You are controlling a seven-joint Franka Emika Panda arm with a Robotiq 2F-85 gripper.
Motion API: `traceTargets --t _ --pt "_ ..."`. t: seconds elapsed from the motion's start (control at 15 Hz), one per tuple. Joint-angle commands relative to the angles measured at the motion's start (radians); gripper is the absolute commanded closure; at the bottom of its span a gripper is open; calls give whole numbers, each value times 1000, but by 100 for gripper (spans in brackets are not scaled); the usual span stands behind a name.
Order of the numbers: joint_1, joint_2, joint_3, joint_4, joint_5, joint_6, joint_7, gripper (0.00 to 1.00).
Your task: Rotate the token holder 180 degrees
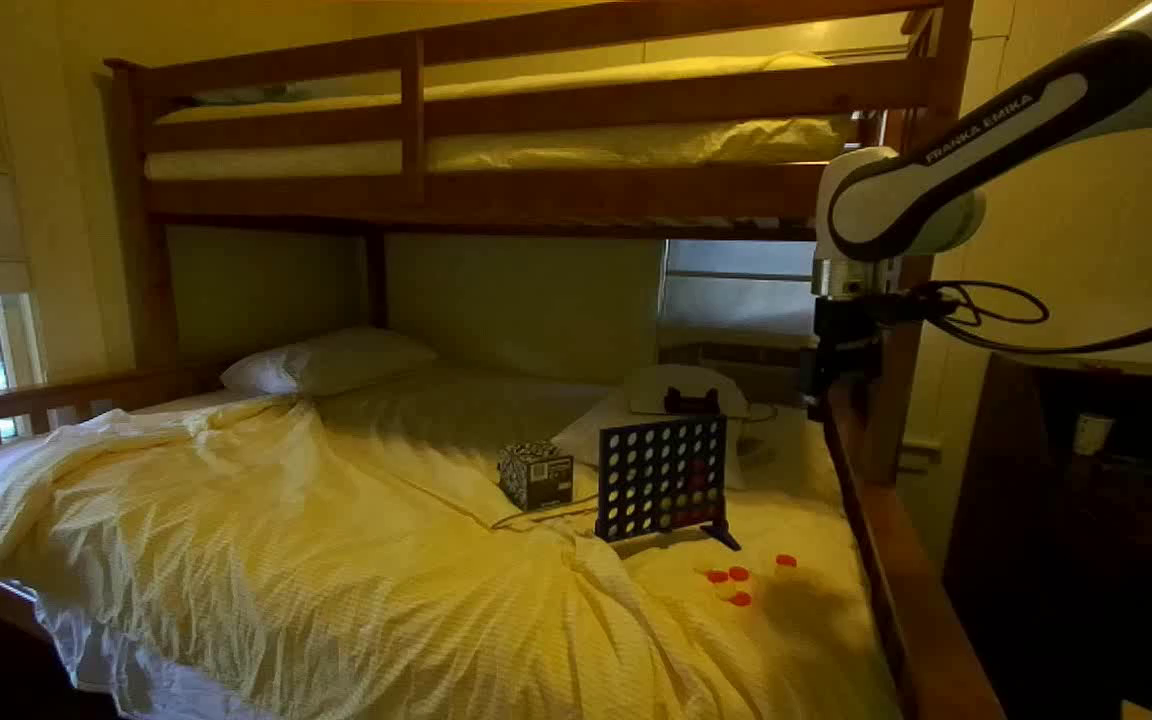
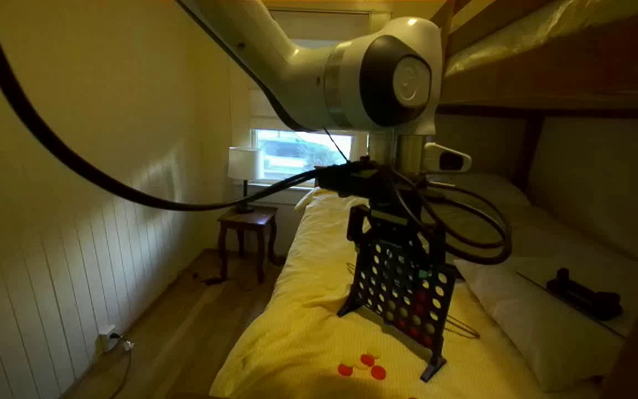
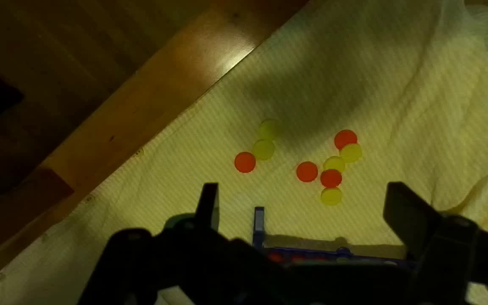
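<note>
The token holder (image 1: 662, 478) is a dark grid board with round holes, standing upright on feet on the yellow bed cover. It also stands upright in an exterior view (image 2: 402, 293), where my gripper (image 2: 396, 235) overlaps its top part. Some red tokens sit in its lower holes. In an exterior view my gripper (image 1: 821, 400) hangs above and to the right of the holder, apart from it. In the wrist view my gripper (image 3: 301, 188) is wide open with nothing between its fingers. There the holder (image 3: 324, 253) shows as a blue strip and one foot, mostly hidden behind the gripper.
Loose red tokens (image 3: 306, 171) and yellow tokens (image 3: 331, 196) lie on the cover near the holder. A small dark box (image 1: 536, 477) stands beside it. The wooden bed rail (image 1: 921, 600) runs along the side. A black stand (image 2: 582, 293) lies by the pillow. The upper bunk (image 1: 536, 200) overhangs.
</note>
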Motion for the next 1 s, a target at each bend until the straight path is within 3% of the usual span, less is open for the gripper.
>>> traceTargets --t 0.0,0.33,0.53,0.93 --pt "8 0 -8 2 -2 -2 1 0" --pt "12 28 -4 27 8 -19 11 0" --pt "29 153 -14 156 131 -120 28 0" --pt "41 369 -3 411 320 -183 130 0"
